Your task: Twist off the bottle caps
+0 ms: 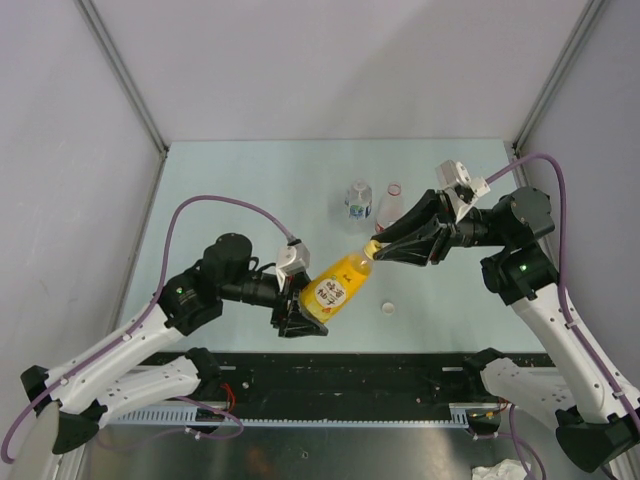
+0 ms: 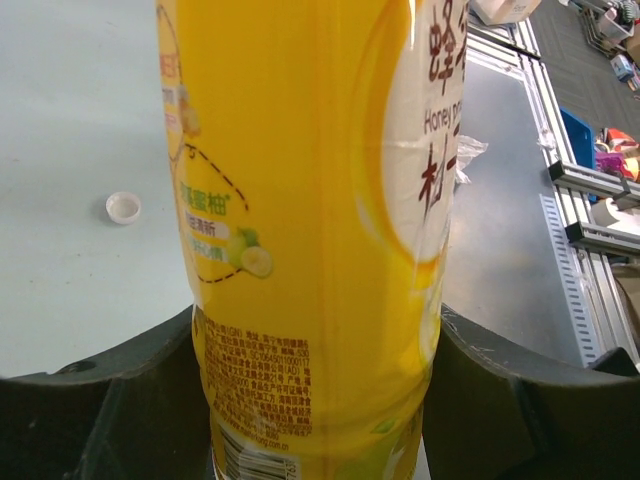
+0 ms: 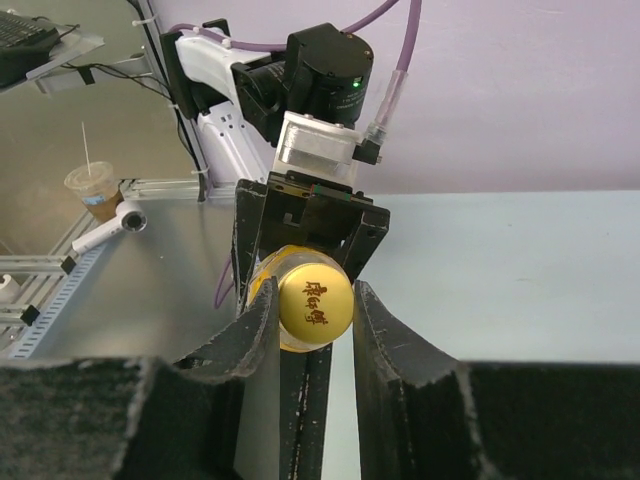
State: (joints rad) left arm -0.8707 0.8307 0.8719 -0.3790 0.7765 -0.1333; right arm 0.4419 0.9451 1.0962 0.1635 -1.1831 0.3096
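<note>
1. Two arms meet over the table [image 1: 230, 180]; the left gripper [image 1: 303, 318] is clenched round the orange bottle [image 1: 338, 285] at its lower body, holding it tilted;
2. the right gripper [image 1: 374, 248] stretches to that bottle's neck, its fingers [image 3: 385, 340] pinching the smooth round yellow cap [image 3: 315, 303] from both sides;
3. behind the orange bottle stand the blue-green-label bottle [image 1: 358, 205] and the red-label bottle [image 1: 390, 205], clear plastic, side by side; near it, toward the arm bases, lies a loose white cap [image 1: 387, 308].
</note>
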